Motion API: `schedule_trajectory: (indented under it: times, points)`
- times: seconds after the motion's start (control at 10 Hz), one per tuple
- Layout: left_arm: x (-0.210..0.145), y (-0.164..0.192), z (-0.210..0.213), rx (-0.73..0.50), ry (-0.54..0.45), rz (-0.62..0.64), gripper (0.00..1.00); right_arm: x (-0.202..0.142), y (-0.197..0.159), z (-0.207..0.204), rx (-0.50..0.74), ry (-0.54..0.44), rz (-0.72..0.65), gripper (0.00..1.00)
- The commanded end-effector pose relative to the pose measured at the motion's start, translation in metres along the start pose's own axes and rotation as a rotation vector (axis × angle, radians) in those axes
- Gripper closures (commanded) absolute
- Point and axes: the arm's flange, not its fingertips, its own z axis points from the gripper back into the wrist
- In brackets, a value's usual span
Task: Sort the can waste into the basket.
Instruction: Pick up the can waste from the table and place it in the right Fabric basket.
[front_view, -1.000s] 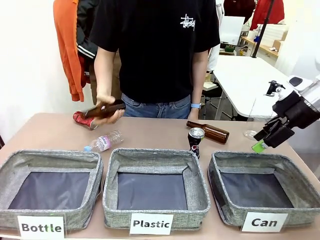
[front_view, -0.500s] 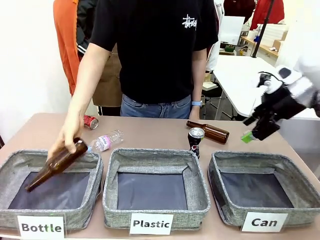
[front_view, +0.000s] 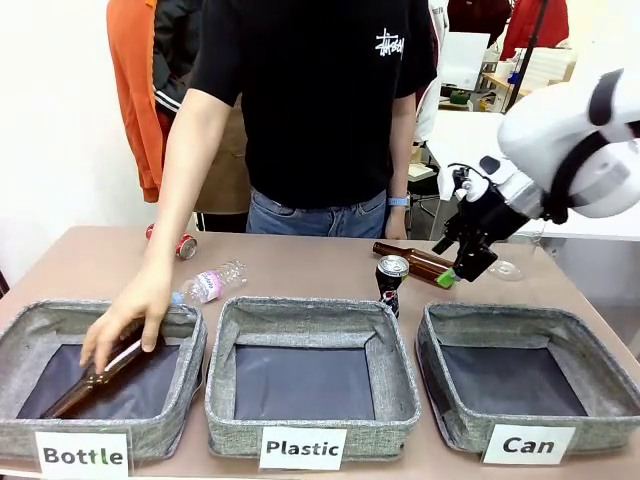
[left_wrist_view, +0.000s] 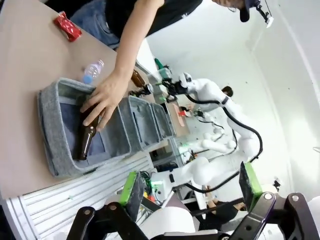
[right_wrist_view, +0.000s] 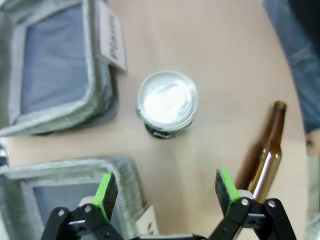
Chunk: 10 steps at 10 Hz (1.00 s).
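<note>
- Tan table (front_view: 300, 262) carries three grey bins in a row along its near edge: Bottle bin (front_view: 100, 312) on the left, Plastic bin (front_view: 310, 305) in the middle, Can bin (front_view: 500, 313) on the right.
- Left gripper (left_wrist_view: 190, 184) hangs off the table's left end, above the table's level, its fingers spread wide with nothing between them.
- A person's hand (front_view: 125, 325) lies on a brown bottle (front_view: 85, 385) inside the Bottle bin.
- Black can (front_view: 391, 282) stands upright on the table just behind the Plastic bin's far right corner, near the Can bin but outside it.
- Right gripper (right_wrist_view: 165, 192) hovers over the table just right of the black can, fingers apart and gripping nothing; in the wrist view the can's silver top sits ahead of the gap.
- A second brown bottle (front_view: 420, 262) lies on its side just behind the black can.
- Plastic bottle (front_view: 207, 285) lies behind the Bottle bin.
- Red can (front_view: 185, 245) lies farther back on the left, well apart from the Can bin.
</note>
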Motion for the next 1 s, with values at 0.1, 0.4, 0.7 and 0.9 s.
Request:
schedule_trajectory:
  times: [0.1,0.4,0.7,0.9]
  points:
    - [0.002,0.008,0.005,-0.041,0.062,0.002,0.0,-0.025,-0.039,-0.021,0.125,-0.168,0.091,0.0]
    - [0.001,0.013,-0.005,-0.051,0.074,0.006,0.0,-0.035,-0.042,-0.034,0.119,-0.16,0.06,0.0]
    - [-0.006,0.041,-0.08,-0.026,0.214,0.035,0.0,-0.039,-0.039,-0.049,0.136,-0.162,0.042,0.0]
    - [-0.021,0.068,-0.13,0.064,0.328,0.06,0.0,-0.04,-0.04,-0.063,0.154,-0.175,0.029,0.0]
